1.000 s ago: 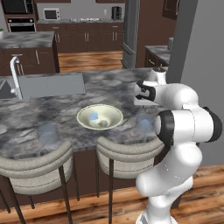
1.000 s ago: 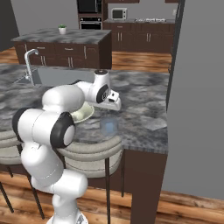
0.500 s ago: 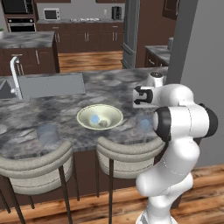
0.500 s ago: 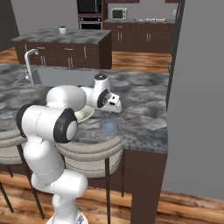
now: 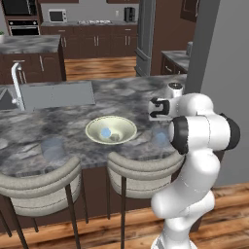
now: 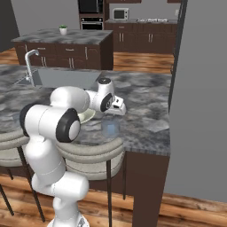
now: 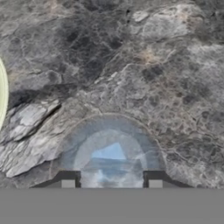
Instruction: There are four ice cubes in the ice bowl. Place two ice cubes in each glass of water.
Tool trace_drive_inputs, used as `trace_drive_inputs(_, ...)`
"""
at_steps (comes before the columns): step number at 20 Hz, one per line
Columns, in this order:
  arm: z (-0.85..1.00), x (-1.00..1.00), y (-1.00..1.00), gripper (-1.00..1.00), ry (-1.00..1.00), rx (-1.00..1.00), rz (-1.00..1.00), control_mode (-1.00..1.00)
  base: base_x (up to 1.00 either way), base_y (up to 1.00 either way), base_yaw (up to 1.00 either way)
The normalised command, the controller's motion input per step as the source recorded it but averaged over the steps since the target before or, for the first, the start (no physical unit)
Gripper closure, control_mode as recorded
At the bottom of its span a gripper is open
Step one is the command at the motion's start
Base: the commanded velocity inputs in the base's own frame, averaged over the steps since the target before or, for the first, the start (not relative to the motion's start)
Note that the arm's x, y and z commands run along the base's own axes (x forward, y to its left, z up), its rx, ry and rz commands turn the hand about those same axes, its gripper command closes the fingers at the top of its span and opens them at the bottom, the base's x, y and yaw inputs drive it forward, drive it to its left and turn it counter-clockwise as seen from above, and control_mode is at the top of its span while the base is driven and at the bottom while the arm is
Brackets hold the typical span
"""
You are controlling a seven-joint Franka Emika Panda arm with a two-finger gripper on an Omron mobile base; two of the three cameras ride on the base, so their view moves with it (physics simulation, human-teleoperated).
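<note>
The end effector [image 7: 111, 183] hangs directly above the right-hand glass [image 7: 109, 151], and that placement makes sense as a drop point: in the hand view the glass rim curves around just ahead of the two dark fingertips [image 7: 68, 180], which stand apart with a pale blue ice cube [image 7: 108, 153] lying between and beyond them, seemingly inside the glass and gripped by nothing. The fingers are spread, with another, clear ice cube pinched between them. In the left base view this glass [image 5: 161, 138] sits on the grey marbled bench [image 5: 121, 97] at about 3 o'clock from the ice bowl [image 5: 111, 130], near it but not touching, so the carry from bowl to glass is short. The bowl holds one light blue cube [image 5: 105, 132] and a greyer one [image 5: 115, 138] beside it, so it looks like supply remains for more drops. The other glass [image 5: 52, 147] stands at about 8 o'clock from the bowl, well apart from the arm; its contents are too faint to read
</note>
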Motion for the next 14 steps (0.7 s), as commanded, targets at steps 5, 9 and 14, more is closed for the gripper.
trace_drive_inputs(5,0.05,0.03,0.00,-1.00,0.00,0.00,0.00,-1.00,0.00,0.00,0.00)
trace_drive_inputs(9,0.45,-0.47,0.15,-1.00,0.00,0.00,0.00,-1.00,0.00,0.00,0.00)
trace_drive_inputs(14,0.86,-0.82,0.85,-1.00,0.03,0.00,0.02,-1.00,0.00,0.00,0.00)
